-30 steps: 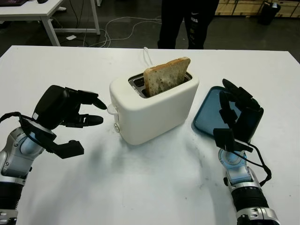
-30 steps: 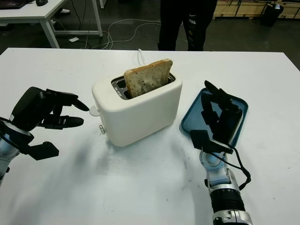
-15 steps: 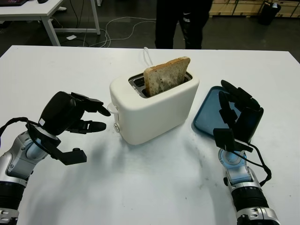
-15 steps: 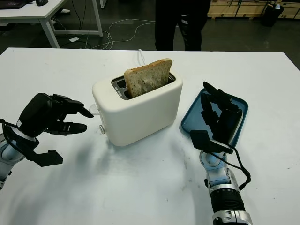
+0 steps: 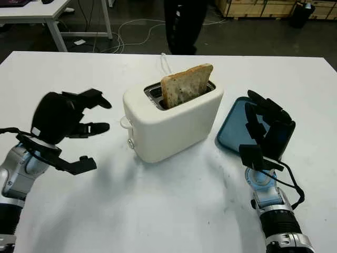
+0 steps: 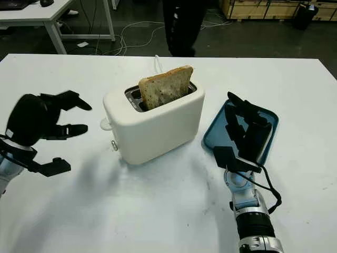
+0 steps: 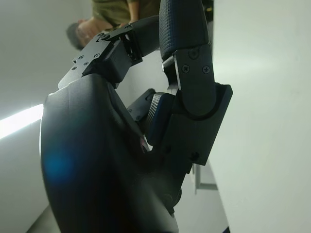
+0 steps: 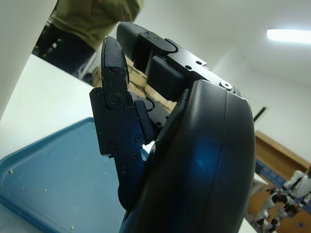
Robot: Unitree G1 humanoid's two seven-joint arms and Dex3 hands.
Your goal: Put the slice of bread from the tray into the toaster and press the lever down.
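Observation:
A cream toaster (image 5: 174,122) stands mid-table with a slice of bread (image 5: 186,85) sticking up tall out of its near slot. Its lever knob (image 5: 125,123) is on the left end, about halfway up. My left hand (image 5: 84,118) hovers left of the toaster, open, a short way from the lever and holding nothing. My right hand (image 5: 266,129) is raised over the near end of the blue tray (image 5: 231,129), open and holding nothing. The tray (image 8: 43,184) carries just a few crumbs.
A white cable (image 5: 166,63) runs off behind the toaster. A person's dark legs (image 5: 184,23) stand past the table's far edge. Another white table (image 5: 47,13) is at the far left. Bare white tabletop (image 5: 174,205) lies in front of the toaster.
My left hand drew back leftward from the toaster's lever end and lifted a little. The person behind the table stepped left. Right hand, bread and toaster stayed put.

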